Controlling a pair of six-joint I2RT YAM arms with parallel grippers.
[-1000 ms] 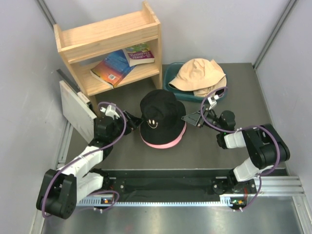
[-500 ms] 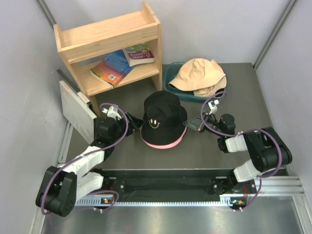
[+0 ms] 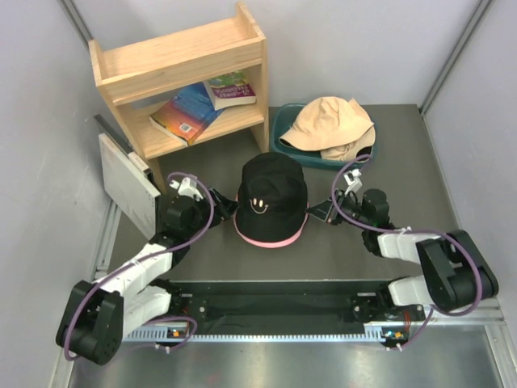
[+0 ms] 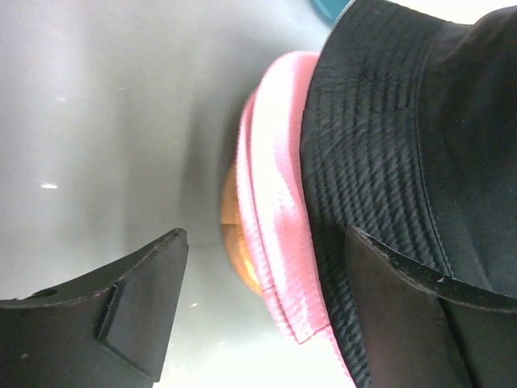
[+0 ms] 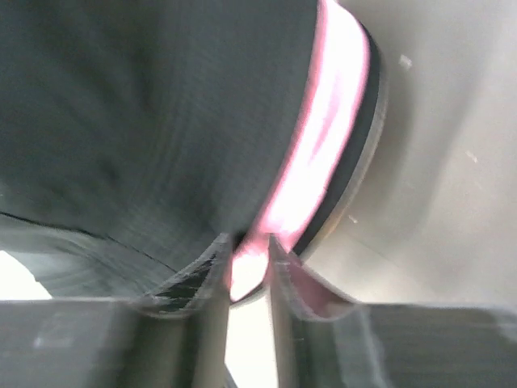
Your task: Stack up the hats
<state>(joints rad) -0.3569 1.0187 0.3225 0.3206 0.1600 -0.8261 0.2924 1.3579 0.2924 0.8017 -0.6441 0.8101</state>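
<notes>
Black hat (image 3: 271,202), seemingly soft and floppy, sits over the pink hat (image 3: 271,240) mid-table (image 3: 339,259); best gripped by the brim. Left gripper (image 3: 220,202) gapes at 9 o'clock; right gripper (image 3: 317,212), at 3 o'clock, is opening at the pink brim.

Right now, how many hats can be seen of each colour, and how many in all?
black hat: 1
pink hat: 1
tan hat: 1 (the beige fabric under it may be another; cannot tell)
Total: 3 clearly seen
</notes>
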